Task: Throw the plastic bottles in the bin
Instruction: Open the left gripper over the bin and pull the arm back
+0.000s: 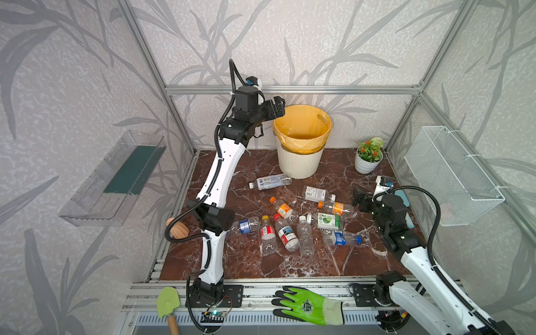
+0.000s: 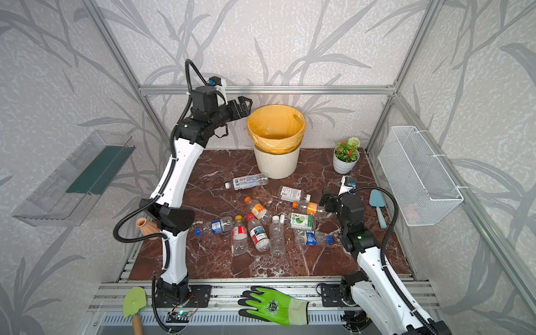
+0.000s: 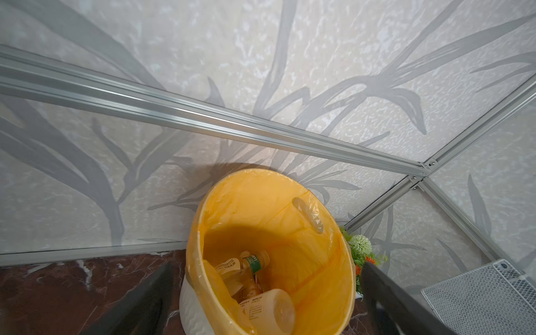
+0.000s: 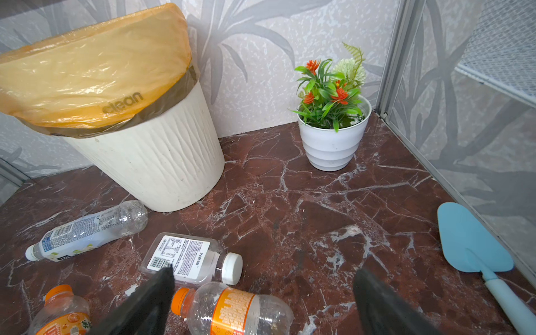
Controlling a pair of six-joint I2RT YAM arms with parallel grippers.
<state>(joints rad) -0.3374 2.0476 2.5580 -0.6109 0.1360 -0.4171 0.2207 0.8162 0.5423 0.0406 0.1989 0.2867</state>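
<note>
We list the bin (image 1: 300,165) at the back of the bench (image 1: 240,261), with several plastic bottles (image 3: 255,272) inside. The loose bottles (image 1: 290,226) lie scattered mid-bench, one just beside the bin. We note the left gripper (image 1: 277,108) spread and empty above the bin's rim. The right gripper (image 4: 264,274) is spread and empty over an orange-capped bottle (image 4: 232,311). Nearby are a flowerpot (image 1: 366,165), a blue trowel (image 4: 472,240) and a mesh basket (image 1: 452,174).
</note>
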